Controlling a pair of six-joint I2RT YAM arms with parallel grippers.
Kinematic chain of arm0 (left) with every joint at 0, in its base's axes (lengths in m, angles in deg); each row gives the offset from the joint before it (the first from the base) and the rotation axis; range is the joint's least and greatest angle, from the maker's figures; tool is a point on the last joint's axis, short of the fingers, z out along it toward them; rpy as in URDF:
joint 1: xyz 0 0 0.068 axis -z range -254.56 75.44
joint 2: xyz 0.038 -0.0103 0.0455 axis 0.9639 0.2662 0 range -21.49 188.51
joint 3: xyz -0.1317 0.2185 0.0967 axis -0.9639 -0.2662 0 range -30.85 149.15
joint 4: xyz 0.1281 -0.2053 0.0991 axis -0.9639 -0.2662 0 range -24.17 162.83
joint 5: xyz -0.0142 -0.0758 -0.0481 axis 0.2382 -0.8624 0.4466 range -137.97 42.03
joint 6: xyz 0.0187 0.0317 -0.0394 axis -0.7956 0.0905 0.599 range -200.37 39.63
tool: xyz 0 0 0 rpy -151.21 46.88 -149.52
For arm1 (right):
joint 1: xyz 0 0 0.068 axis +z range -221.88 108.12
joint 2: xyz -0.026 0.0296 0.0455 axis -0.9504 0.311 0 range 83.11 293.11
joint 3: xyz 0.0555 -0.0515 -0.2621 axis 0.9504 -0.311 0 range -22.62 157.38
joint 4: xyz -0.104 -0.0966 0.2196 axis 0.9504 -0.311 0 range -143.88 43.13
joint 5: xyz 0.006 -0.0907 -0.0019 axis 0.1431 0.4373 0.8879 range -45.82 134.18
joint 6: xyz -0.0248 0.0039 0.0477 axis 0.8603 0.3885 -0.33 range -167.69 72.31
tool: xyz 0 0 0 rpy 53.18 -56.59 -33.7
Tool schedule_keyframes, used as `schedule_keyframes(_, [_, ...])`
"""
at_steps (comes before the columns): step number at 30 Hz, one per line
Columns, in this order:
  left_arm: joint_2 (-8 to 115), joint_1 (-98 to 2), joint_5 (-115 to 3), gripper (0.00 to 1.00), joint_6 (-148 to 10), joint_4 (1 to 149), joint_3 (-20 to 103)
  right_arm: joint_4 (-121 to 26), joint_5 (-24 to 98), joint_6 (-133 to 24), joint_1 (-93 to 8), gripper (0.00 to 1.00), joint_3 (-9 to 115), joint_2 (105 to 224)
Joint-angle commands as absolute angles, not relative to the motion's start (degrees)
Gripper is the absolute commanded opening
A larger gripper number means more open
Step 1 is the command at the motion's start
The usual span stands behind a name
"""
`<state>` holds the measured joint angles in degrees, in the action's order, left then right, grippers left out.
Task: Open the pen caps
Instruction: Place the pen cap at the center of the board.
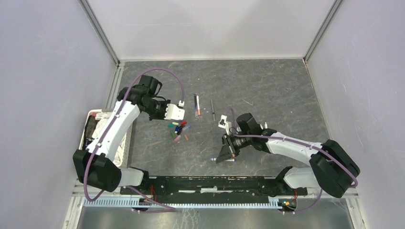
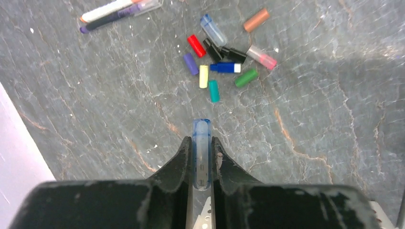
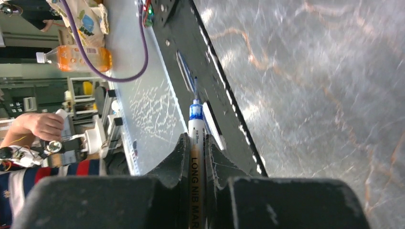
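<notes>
Eleven loose pen caps (image 2: 204, 76) lie clustered on the worktop (image 2: 334, 143). There are two black, and one each of brown, red, purple, yellow, green, teal, clear with a blue tint, clear with a pink end, and blue with a white end. A twelfth cap (image 2: 201, 129), clear blue, sits in the jaws of the left gripper (image 2: 201, 145).

To the right of the cluster lie two pens, one white pen (image 2: 107, 10) with an orange end and one purple pen (image 2: 102, 23). A clear piece beside them is cut off by the picture's edge.

From above, one thin dark pen (image 1: 213, 109) lies just right of that pair. One more blue-tipped pen (image 3: 196, 124) is in the jaws of the right gripper (image 3: 197, 140).
</notes>
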<state>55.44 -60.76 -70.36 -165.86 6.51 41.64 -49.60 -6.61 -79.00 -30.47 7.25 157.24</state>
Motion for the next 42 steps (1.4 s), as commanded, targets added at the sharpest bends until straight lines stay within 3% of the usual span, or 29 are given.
schedule_keyframes(1, [53.63,-59.36,-75.30,0.02,-159.46,8.37,40.15,-50.13,-3.40,-75.61,-31.00,0.00,12.03,155.61])
schedule_keyframes(7, [58.73,-59.36,-77.78,0.02,-147.82,18.08,35.43,-56.55,22.42,-71.42,-32.70,0.00,15.52,150.35])
schedule_keyframes(11, [63.75,-59.24,-77.05,0.17,-136.49,28.46,35.39,-54.40,43.01,-70.96,-32.83,0.00,11.92,142.33])
schedule_keyframes(16, [72.38,-57.49,-73.31,0.21,-127.71,36.22,37.97,-48.96,57.65,-74.14,-32.77,0.00,4.70,137.44])
schedule_keyframes(21, [81.77,-56.60,-71.48,0.23,-127.43,38.13,41.19,-48.71,62.01,-75.81,-32.84,0.00,3.09,138.85])
schedule_keyframes(31, [86.87,-54.20,-69.64,0.23,-128.28,41.36,40.48,-50.44,67.74,-77.10,-32.94,0.00,4.06,142.87])
schedule_keyframes(42, [79.85,-54.04,-69.30,0.63,-129.81,36.89,43.68,-47.68,63.70,-74.85,-32.93,0.00,9.25,152.04])
